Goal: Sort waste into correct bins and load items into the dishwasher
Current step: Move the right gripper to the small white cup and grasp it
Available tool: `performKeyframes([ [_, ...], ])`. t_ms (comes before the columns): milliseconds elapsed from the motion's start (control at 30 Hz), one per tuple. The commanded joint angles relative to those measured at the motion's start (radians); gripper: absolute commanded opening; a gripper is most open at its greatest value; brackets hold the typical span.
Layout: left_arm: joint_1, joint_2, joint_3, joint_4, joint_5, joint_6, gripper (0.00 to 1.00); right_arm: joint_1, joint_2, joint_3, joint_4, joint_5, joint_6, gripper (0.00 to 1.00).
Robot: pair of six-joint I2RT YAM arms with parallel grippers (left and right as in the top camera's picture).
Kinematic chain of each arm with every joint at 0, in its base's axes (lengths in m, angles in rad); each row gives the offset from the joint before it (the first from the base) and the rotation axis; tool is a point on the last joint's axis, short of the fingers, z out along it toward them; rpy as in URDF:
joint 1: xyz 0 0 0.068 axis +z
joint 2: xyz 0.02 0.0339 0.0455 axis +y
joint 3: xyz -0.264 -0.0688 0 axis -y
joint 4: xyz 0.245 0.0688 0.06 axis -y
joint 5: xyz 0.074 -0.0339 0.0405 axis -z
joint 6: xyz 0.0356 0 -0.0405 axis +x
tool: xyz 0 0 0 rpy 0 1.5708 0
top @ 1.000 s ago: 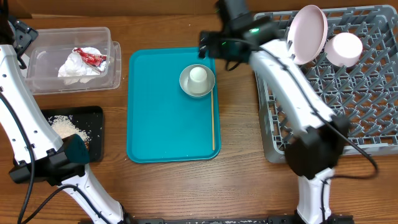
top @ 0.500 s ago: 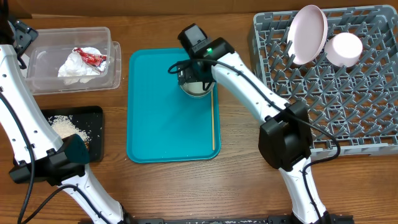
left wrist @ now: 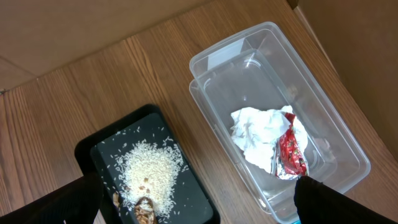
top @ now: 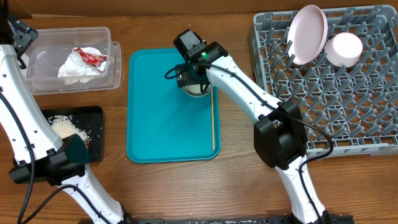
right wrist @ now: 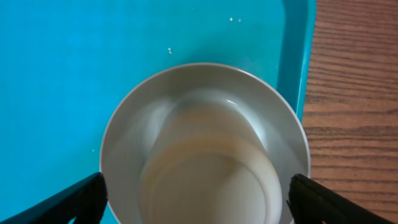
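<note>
My right gripper (top: 194,78) is open over the teal tray, its fingers either side of the silvery-grey bowl (right wrist: 199,74) with the small white cup (right wrist: 211,180) standing in it; it holds nothing (right wrist: 199,200). A thin wooden stick (top: 213,121) lies along the tray's right edge. The pale plate (top: 309,34) and white bowl (top: 344,50) stand in the grey dish rack (top: 348,118). The clear tub (top: 43,78) holds the white napkin (left wrist: 258,137) and red wrapper (left wrist: 291,152). The black tray (left wrist: 199,199) holds rice and brown bits (left wrist: 149,171). My left gripper (top: 20,36) is open and empty high above the tub.
The teal serving tray (top: 161,124) lies mid-table between the bins and the rack. A few loose grains (right wrist: 169,50) lie on it near the bowl. The right arm stretches from the front edge across the tray's right side. Bare wood (top: 239,162) lies between tray and rack.
My right arm has swung left from the dish rack to the teal tray and come down over the bowl with the cup. The left arm has not moved.
</note>
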Motion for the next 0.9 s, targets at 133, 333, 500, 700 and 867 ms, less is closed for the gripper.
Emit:
performKeyframes([
  [133, -0.001, 0.000, 0.002, 0.001, -0.013, 0.001, 1.00, -0.001, 0.013, -0.001, 0.020, 0.016, -0.004, 0.87],
  [333, -0.001, 0.000, 0.002, 0.001, -0.013, 0.001, 1.00, -0.001, 0.013, -0.007, 0.020, 0.021, -0.004, 0.86],
  [500, -0.001, 0.000, 0.002, 0.001, -0.013, 0.001, 1.00, -0.001, 0.013, -0.020, 0.021, 0.058, 0.018, 0.86],
  [700, -0.001, 0.000, 0.002, 0.001, -0.013, 0.001, 1.00, -0.001, 0.013, -0.040, 0.022, 0.057, 0.018, 0.89],
  [867, -0.002, 0.000, 0.002, 0.001, -0.013, 0.001, 1.00, -0.001, 0.013, -0.050, 0.027, 0.061, 0.018, 0.79],
])
